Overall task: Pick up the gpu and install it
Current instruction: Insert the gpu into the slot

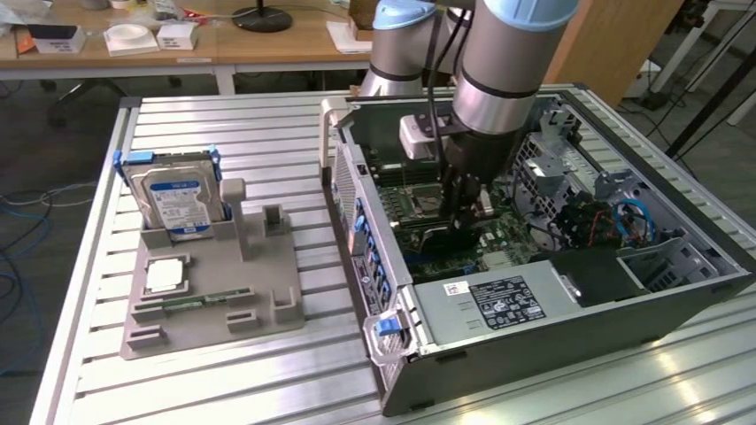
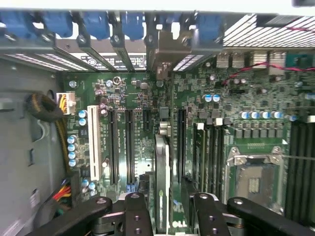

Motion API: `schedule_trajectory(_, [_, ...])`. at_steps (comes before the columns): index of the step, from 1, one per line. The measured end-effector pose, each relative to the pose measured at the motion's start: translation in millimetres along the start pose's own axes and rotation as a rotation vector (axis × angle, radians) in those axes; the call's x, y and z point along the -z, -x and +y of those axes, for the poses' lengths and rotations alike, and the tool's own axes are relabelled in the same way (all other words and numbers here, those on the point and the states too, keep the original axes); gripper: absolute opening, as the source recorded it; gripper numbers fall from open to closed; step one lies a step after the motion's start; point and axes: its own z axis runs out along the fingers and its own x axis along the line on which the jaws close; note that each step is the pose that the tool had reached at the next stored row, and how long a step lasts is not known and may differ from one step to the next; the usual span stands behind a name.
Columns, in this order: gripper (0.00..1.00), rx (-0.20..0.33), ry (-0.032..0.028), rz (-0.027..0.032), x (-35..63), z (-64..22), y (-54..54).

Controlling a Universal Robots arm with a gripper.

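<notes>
gripping gpu (image 2: pixel 161 167) edge-on, hand (image 2: pixel 166 209) above motherboard (image 2: pixel 138 98).

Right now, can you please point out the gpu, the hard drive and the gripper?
gpu (image 2: pixel 161 182): wrist view, on the card's upper edge between the fingers.
hard drive (image 1: pixel 177 202): exterior view, on its blue-white label.
gripper (image 2: pixel 166 214): wrist view, midway between the fingertips, closed on the card.

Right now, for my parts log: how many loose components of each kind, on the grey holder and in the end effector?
Silver hard drive, blue-white label: 1
Square silver processor: 1
Slim green memory stick: 1
Thin black gpu card, in end effector: 1
Total: 4
</notes>
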Motion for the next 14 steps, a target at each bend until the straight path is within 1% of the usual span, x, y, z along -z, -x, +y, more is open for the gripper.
schedule_trajectory(1, [0.39,0.0,0.0001,0.0,3.3,-0.2,0.2])
schedule_trajectory(3, [0.39,0.0,-0.0001,-0.0007,3.7,-0.2,0.2])
schedule_trajectory(4, [0.32,0.0,0.0,-0.0007,3.8,-0.2,0.2])
schedule_trajectory(5, [0.32,0.0,0.0,-0.0006,3.8,-0.2,0.2])
schedule_trajectory(8, [0.14,0.0,0.0,-0.0005,3.9,-0.2,0.2])
schedule_trajectory(9, [0.14,0.0,0.0001,-0.0005,3.9,-0.2,0.2])
schedule_trajectory(10, [0.11,0.0,0.0015,-0.0005,3.9,-0.5,0.2])
schedule_trajectory(11, [0.11,0.0,0.0081,0.0001,4.0,-1.9,0.2])
schedule_trajectory(12, [0.11,-0.001,0.0208,0.0023,3.8,-3.8,0.3])
schedule_trajectory(13, [0.11,-0.002,0.0356,0.0045,3.6,-6.0,0.4])
schedule_trajectory(14, [0.11,-0.003,0.0526,0.0056,3.4,-8.7,0.5])
